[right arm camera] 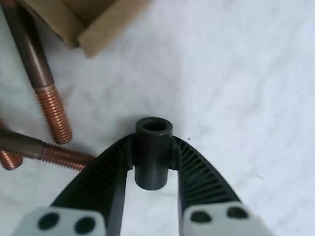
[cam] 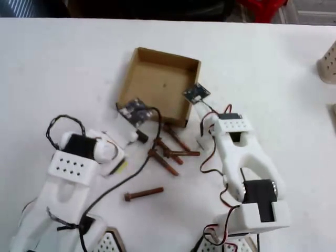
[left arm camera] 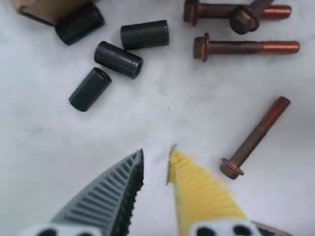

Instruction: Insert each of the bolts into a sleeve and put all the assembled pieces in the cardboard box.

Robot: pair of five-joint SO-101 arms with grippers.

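Note:
The cardboard box (cam: 163,84) lies open at the table's middle, its corner (right arm camera: 83,24) close to my right gripper. My right gripper (right arm camera: 152,157) is shut on a black sleeve (right arm camera: 154,129), held upright just off that corner (cam: 203,140). Several copper bolts (cam: 168,149) lie crossed in front of the box, and one bolt (cam: 144,194) lies alone nearer the arms. My left gripper (left arm camera: 156,156) hovers low over bare table, narrowly open and holding nothing. The lone bolt (left arm camera: 253,137) lies beside its yellow finger. Several black sleeves (left arm camera: 118,59) lie beyond it by the box.
A beige perforated object (cam: 328,63) stands at the table's right edge. Black and red cables (cam: 131,176) trail from both arms across the front of the table. White table lies open to the left of the box and at the far right.

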